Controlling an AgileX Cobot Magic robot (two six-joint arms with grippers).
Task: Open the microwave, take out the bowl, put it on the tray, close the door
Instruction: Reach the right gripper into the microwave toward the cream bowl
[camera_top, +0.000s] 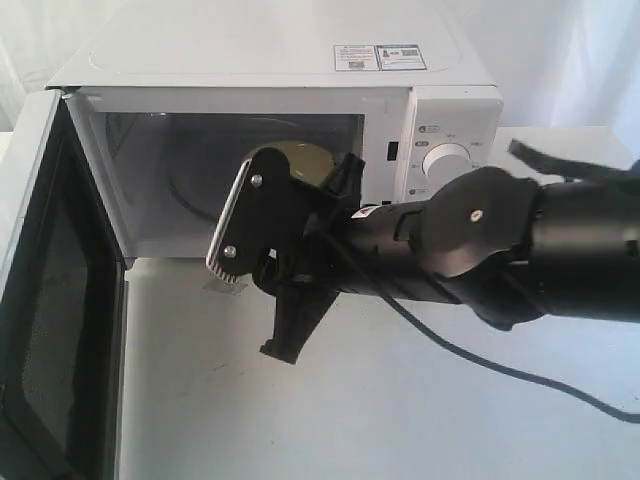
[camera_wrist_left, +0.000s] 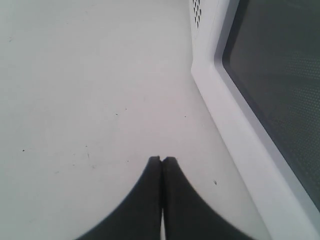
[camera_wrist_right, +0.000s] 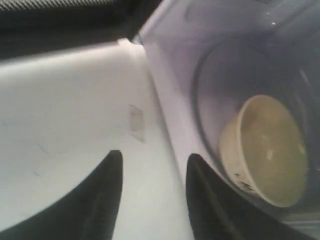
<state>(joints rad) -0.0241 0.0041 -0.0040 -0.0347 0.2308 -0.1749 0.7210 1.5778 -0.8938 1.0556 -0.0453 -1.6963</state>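
The white microwave (camera_top: 250, 55) stands at the back with its door (camera_top: 50, 300) swung wide open to the left. The cream bowl (camera_top: 300, 160) sits on the turntable inside, partly hidden by my right arm. My right gripper (camera_top: 312, 258) hangs open just in front of the cavity's mouth, holding nothing. In the right wrist view the bowl (camera_wrist_right: 265, 150) lies just past the cavity's lip, beyond the right gripper (camera_wrist_right: 154, 157). The left gripper (camera_wrist_left: 161, 160) is shut and empty over the table, beside the open door (camera_wrist_left: 280, 100). The tray is out of view.
A black cable (camera_top: 500, 370) trails from the right arm across the white table (camera_top: 350, 420). The dial panel (camera_top: 450, 160) sits right of the cavity. A bit of clear tape (camera_wrist_right: 136, 122) is stuck on the table in front of the microwave.
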